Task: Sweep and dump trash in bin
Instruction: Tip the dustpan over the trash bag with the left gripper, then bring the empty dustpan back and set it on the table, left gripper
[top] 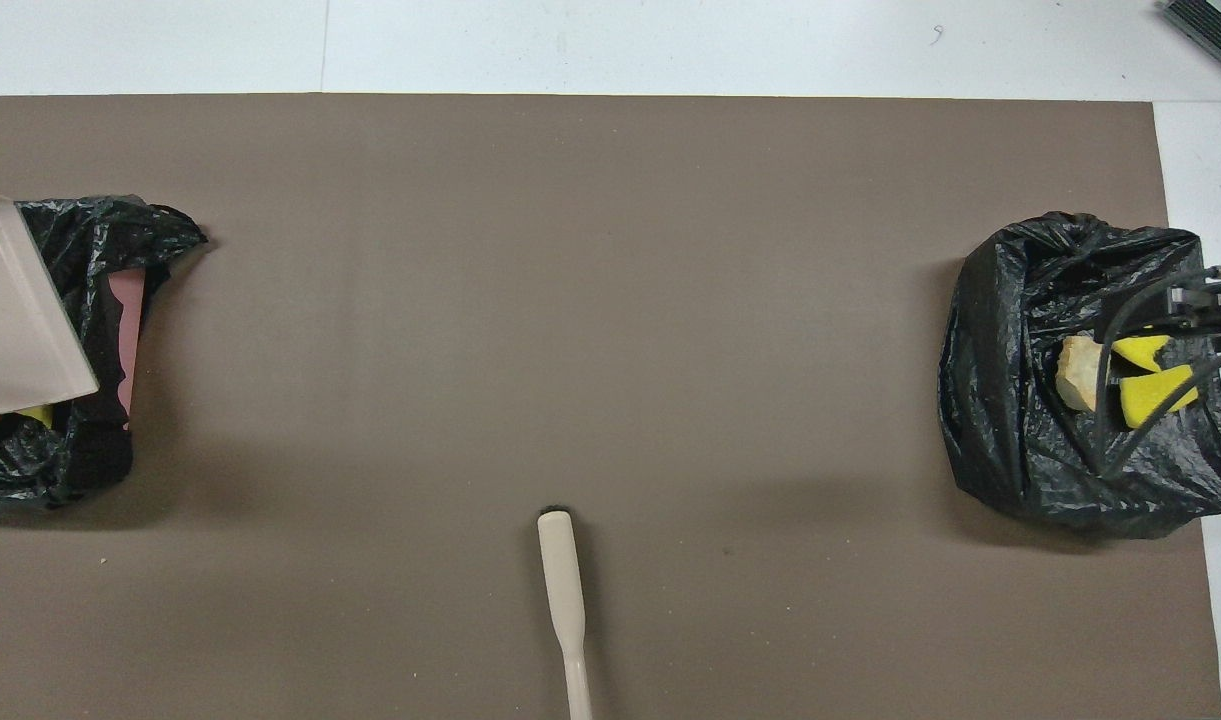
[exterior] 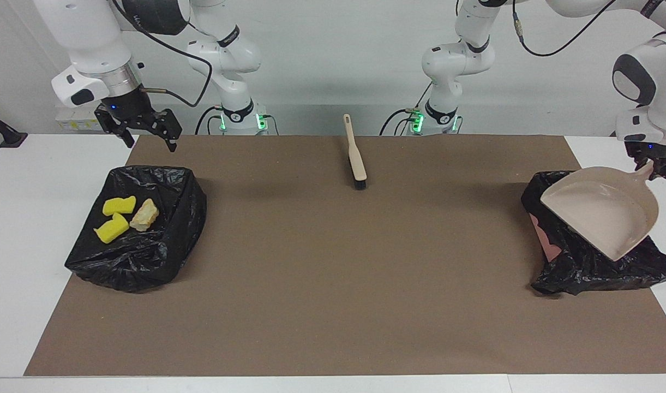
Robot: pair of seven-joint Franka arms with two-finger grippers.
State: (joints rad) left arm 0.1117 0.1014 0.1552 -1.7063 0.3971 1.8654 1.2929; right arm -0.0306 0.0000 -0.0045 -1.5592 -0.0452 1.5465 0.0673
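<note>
Two yellow sponge pieces [exterior: 114, 215] and a tan bread-like lump [exterior: 145, 214] of trash lie in the black-bagged bin [exterior: 142, 251] at the right arm's end; the overhead view shows that trash [top: 1150, 385] under dangling cables. My right gripper [exterior: 151, 143] hangs open high over this bin. My left gripper [exterior: 657, 168] is shut on the handle of the beige dustpan [exterior: 603, 210]. The pan is held over the other bin [exterior: 594, 270] and hides its trash, except for a yellow sliver [top: 35, 412] in the overhead view.
A beige brush [exterior: 356, 158] with black bristles lies on the brown mat [exterior: 333, 273] midway between the arms' bases, its handle [top: 570, 640] toward the robots. White table [exterior: 33, 180] borders the mat. A pink bin wall [top: 125, 330] shows where the bag has slipped.
</note>
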